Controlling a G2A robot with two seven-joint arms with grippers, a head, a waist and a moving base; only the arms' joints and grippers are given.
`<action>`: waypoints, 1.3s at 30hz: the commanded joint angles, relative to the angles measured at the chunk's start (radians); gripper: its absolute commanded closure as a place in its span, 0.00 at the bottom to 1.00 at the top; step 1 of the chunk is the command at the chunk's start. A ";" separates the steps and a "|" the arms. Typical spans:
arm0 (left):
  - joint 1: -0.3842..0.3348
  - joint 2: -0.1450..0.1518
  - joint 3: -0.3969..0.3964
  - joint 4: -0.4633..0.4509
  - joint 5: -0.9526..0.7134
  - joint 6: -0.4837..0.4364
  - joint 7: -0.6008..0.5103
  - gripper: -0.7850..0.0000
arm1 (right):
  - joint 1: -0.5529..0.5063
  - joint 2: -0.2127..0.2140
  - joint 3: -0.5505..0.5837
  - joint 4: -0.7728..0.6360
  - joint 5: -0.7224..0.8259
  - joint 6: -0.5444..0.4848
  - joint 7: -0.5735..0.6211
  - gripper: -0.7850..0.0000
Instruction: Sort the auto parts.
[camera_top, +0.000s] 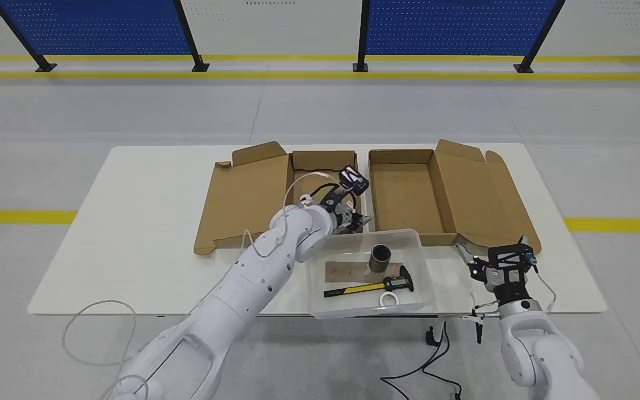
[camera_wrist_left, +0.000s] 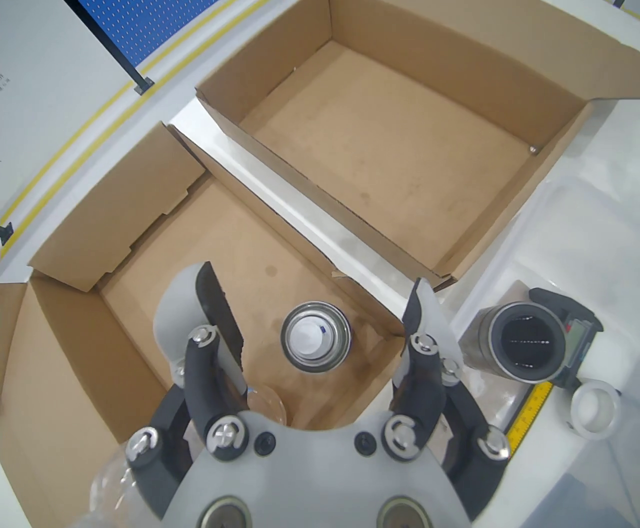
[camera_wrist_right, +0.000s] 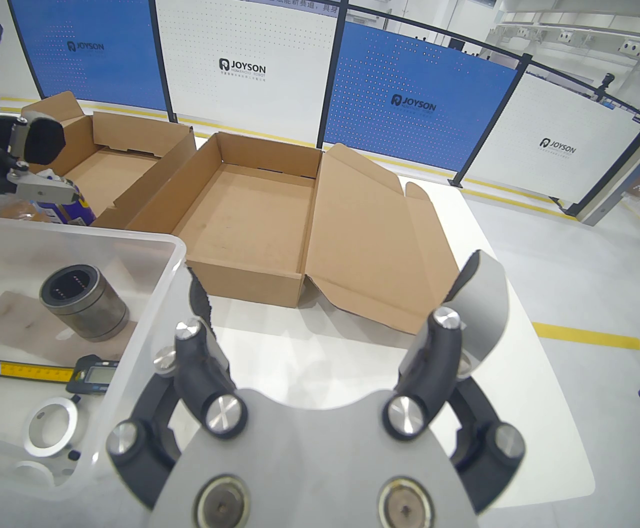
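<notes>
At the left gripper (camera_wrist_left: 311, 280): hangs with fingers (camera_wrist_left: 215, 305) spread wide, gripping nothing. Straddles a spray can (camera_wrist_left: 316, 337), upright on the floor of the left cardboard box (camera_wrist_left: 150, 320), straight below the gap between the fingers and apart from both. Has free room on each side of the can's round metal top, less toward the box's low front wall, just beside one fingertip.

Past the fingertips: a narrow bare strip of white surface (camera_wrist_left: 300, 215), then the right cardboard box (camera_wrist_left: 400, 150), matte brown, square-cornered, with upright walls and a wide flat floor.

Outside the finger nearer that box: a clear plastic bin (camera_wrist_left: 575, 210) with a rounded rim. Holds a smooth, hollow steel bearing sleeve (camera_wrist_left: 482, 342), a caliper (camera_wrist_left: 580, 325) with a yellow scale, and a pale machined ring (camera_wrist_left: 595, 410).

At the right gripper (camera_wrist_right: 335, 275): hangs over bare white surface, fingers wide apart and gripping nothing. Sits with the bin's rounded corner just beside one finger and the right cardboard box's flat, folded-out flap just ahead of the fingertips. Has open surface beyond the other finger, out to the straight edge.
</notes>
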 joint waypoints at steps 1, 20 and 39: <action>0.029 0.010 -0.021 -0.079 0.004 -0.005 -0.016 0.00 | 0.000 0.000 0.000 0.000 0.000 0.000 0.000 0.00; 0.420 0.078 -0.119 -0.635 -0.116 -0.082 -0.232 0.00 | 0.000 0.000 0.000 0.000 0.000 0.000 0.000 0.00; 0.561 0.107 -0.162 -0.756 -0.080 -0.083 -0.215 0.00 | 0.000 0.000 0.000 0.000 0.000 0.000 0.000 0.00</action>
